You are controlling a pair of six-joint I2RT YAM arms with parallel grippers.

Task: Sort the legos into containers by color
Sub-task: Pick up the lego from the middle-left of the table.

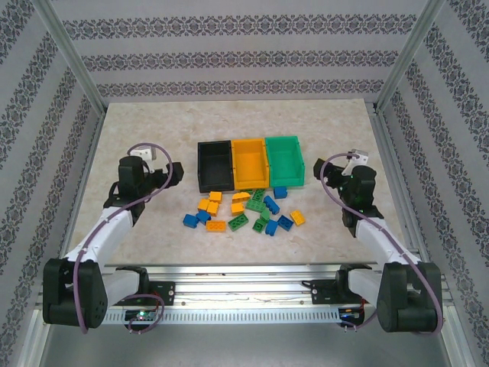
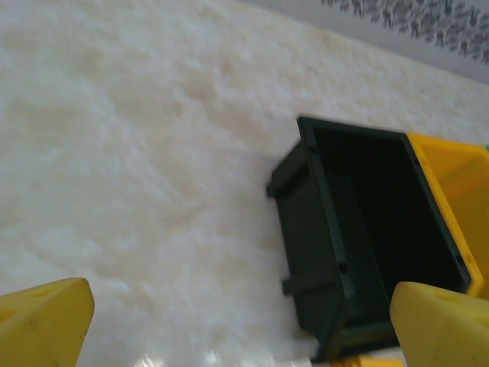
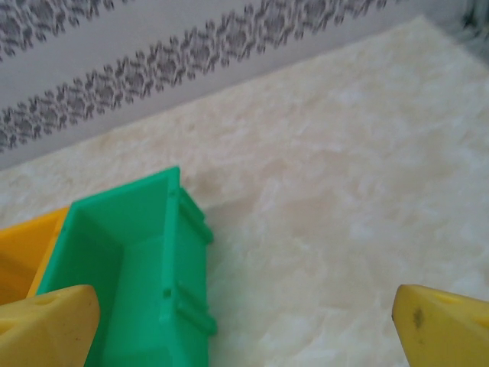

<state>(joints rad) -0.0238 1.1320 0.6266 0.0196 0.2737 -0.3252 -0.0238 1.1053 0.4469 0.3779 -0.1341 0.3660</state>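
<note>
Three containers stand side by side mid-table: a black bin, an orange-yellow bin and a green bin, with nothing visible inside them. Several legos lie scattered just in front of them, among them a blue brick, a green brick and an orange-yellow brick. My left gripper hovers left of the black bin, open and holding nothing, its yellow fingertips spread wide. My right gripper hovers right of the green bin, also open and holding nothing, fingertips far apart.
The marble-patterned table is walled by patterned panels at the back and sides. Metal frame posts rise at the back corners. Bare tabletop lies behind the bins and on both sides of the brick pile. The orange-yellow bin's edge shows beside the black one.
</note>
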